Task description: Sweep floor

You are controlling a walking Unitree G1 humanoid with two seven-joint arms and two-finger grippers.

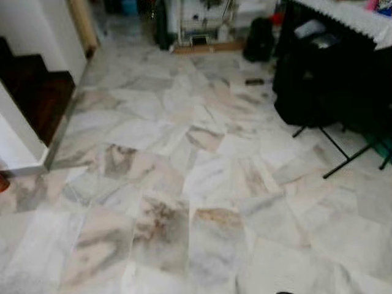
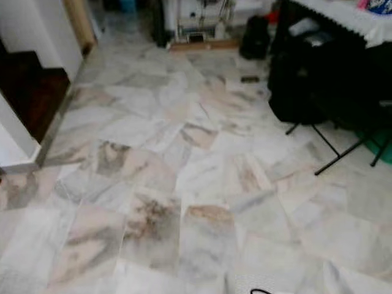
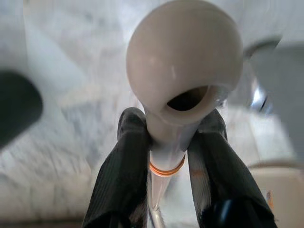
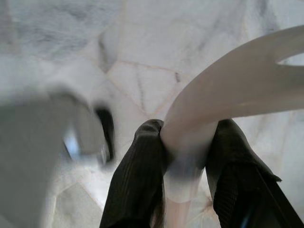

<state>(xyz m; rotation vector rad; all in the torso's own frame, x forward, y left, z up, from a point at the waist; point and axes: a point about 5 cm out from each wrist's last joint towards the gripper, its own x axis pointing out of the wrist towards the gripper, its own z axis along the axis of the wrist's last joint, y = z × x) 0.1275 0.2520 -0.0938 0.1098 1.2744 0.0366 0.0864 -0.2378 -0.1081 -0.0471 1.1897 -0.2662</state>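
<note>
A pale marble floor (image 1: 184, 184) with grey and brown veining stretches ahead, and a small dark scrap (image 1: 254, 81) lies on it far ahead to the right. In the left wrist view my left gripper (image 3: 173, 124) is shut on a cream handle (image 3: 185, 57) with a rounded end and a hanging hole; an orange band rings the shaft between the fingers (image 3: 126, 161). In the right wrist view my right gripper (image 4: 187, 133) is shut on a curved cream handle (image 4: 237, 95). Marble tiles lie blurred beneath both.
A black bag (image 1: 306, 79) sits under a table with a white cloth (image 1: 349, 15) at the right, with thin black folding legs (image 1: 343, 153) reaching onto the floor. Dark wooden steps (image 1: 37, 92) and a white wall corner (image 1: 18, 147) stand at the left. Clutter lines the far wall.
</note>
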